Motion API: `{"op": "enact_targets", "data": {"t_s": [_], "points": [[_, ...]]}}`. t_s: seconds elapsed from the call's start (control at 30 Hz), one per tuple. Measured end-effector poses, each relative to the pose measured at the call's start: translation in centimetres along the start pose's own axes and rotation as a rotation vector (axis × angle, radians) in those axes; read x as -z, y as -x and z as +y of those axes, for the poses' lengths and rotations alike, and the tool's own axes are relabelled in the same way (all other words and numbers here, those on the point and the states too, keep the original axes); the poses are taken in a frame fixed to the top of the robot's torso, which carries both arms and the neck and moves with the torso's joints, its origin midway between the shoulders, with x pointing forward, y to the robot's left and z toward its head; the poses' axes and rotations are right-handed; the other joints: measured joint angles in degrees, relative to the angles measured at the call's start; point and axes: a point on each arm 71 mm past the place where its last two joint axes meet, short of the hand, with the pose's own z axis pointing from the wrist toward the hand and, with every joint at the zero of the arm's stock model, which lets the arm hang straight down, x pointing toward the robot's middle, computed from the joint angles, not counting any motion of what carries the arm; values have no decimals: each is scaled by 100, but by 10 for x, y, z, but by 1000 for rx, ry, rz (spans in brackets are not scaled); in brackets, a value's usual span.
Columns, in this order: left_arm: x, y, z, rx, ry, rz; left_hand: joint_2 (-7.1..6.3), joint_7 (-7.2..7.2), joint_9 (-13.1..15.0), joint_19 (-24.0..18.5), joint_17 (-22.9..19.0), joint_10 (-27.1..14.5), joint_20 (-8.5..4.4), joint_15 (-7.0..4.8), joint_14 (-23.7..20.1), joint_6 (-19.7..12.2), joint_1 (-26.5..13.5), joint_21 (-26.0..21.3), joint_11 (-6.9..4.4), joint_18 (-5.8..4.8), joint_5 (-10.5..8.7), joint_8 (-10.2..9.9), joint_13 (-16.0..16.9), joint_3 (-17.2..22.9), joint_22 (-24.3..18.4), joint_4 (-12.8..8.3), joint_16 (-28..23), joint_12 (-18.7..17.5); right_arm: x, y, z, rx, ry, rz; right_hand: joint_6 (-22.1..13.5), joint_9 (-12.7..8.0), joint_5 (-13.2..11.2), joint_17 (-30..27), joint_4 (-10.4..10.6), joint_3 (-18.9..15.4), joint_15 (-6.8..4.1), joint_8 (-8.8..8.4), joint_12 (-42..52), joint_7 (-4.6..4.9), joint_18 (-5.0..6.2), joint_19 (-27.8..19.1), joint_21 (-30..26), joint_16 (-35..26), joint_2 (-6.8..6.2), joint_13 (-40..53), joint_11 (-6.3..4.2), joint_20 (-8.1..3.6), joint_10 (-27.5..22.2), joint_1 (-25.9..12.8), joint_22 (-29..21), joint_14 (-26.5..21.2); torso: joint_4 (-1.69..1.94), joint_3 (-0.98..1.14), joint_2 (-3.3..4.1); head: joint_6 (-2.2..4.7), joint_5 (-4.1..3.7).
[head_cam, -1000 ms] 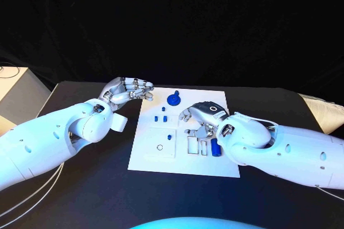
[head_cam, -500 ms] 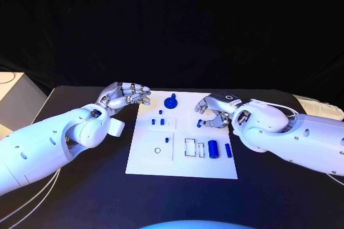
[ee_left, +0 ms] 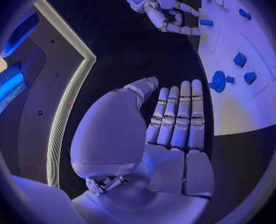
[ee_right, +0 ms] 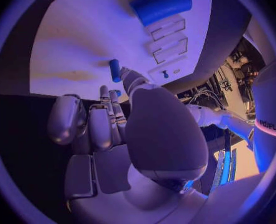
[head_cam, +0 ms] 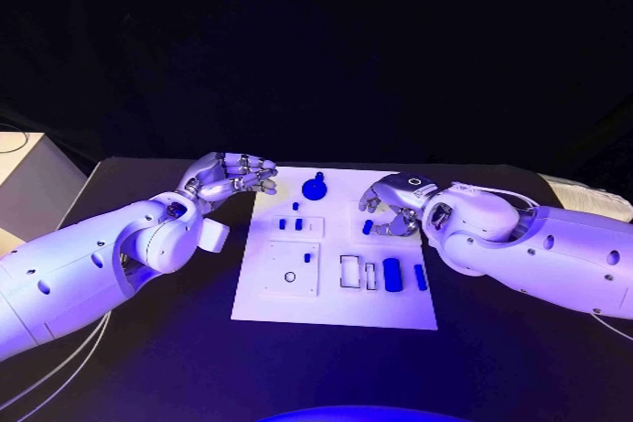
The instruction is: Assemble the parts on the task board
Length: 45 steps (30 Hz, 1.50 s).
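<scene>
The right hand (head_cam: 391, 208) has moved from the near right of the task board (head_cam: 335, 308) to its right edge and now reaches for a small blue part (head_cam: 367, 227), leaving the blue cylinder (head_cam: 391, 274) exposed. The left hand (head_cam: 235, 175) stays open, holding nothing, at the far left corner. A grasp looks next.

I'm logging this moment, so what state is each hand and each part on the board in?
Left silver hand: fingers curled, holding nothing, beside the white task board.
Right silver hand: reaching for a small blue peg over the board.
Round blue knob: resting on the board.
Large blue cylinder: lying flat.
</scene>
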Motion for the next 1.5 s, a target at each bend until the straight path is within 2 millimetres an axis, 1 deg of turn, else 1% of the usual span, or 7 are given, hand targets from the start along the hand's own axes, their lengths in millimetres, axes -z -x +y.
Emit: {"op": "enact_targets", "data": {"t_s": [0.37,0.8,0.93,1.17,1.33,1.43,1.5], "points": [[1,1,0,-1,1,0,0,0,-5,0,13,0,0,0,0,0,0,-26,0,0,0,-21,0,0,-8,0,0,0,-2,-8,3,11,7,39,376,-24,0,109,315,325,-43,153,83,85,0,70,202,133,-6,73,-99,-29,458,52,243,1,0,-6,-1,-41,24],[1,1,0,0,2,5,0,0,-5,22,22,0,22,0,0,0,0,-26,0,1,0,-20,4,0,-8,0,-20,0,-3,-12,5,12,8,58,584,-24,35,108,397,607,-43,242,83,83,0,82,266,142,-6,71,-101,-41,616,52,314,1,-6,0,-7,-64,32],[1,1,0,0,3,6,0,0,-5,22,22,0,22,0,0,0,0,-26,0,1,0,-20,4,0,-15,0,-19,0,-3,-12,6,10,6,54,668,-23,69,108,393,750,-43,286,82,61,-64,103,309,176,-6,65,-131,-62,708,52,355,1,-6,0,-7,-71,30],[1,1,0,0,3,6,0,0,-4,22,26,0,22,0,0,0,0,-25,0,1,0,-20,4,0,-15,0,-19,0,-3,-13,5,3,-12,35,875,39,101,117,327,1084,-114,436,79,-9,-64,133,444,199,26,56,-194,-92,975,18,486,-6,-6,0,-5,-87,26],[1,1,0,0,4,7,0,0,-4,22,26,0,22,0,0,0,0,-23,0,0,0,-20,4,0,-15,0,-19,0,-3,-12,5,-4,-26,15,976,86,43,108,178,1341,-157,569,41,-54,-64,153,564,220,42,46,-252,-113,1141,4,607,-10,-6,-2,-6,-92,22],[1,1,0,0,4,7,0,0,-4,22,26,0,22,0,0,0,0,-23,0,0,0,-20,3,0,-15,0,-19,0,-2,-12,6,-9,-35,3,977,86,31,90,76,1443,-156,631,21,-55,-63,165,575,220,57,45,-225,-124,1169,5,640,-10,-6,-2,-6,-93,18],[1,1,0,1,4,7,19,0,-6,22,30,0,22,0,0,0,19,-23,0,0,0,-20,3,0,-15,0,-19,0,-2,-12,6,-14,-41,-4,977,86,36,90,20,1499,-156,643,12,-55,-136,174,611,220,57,38,-221,-134,1173,5,650,-10,-6,-3,-7,-90,16]]}}
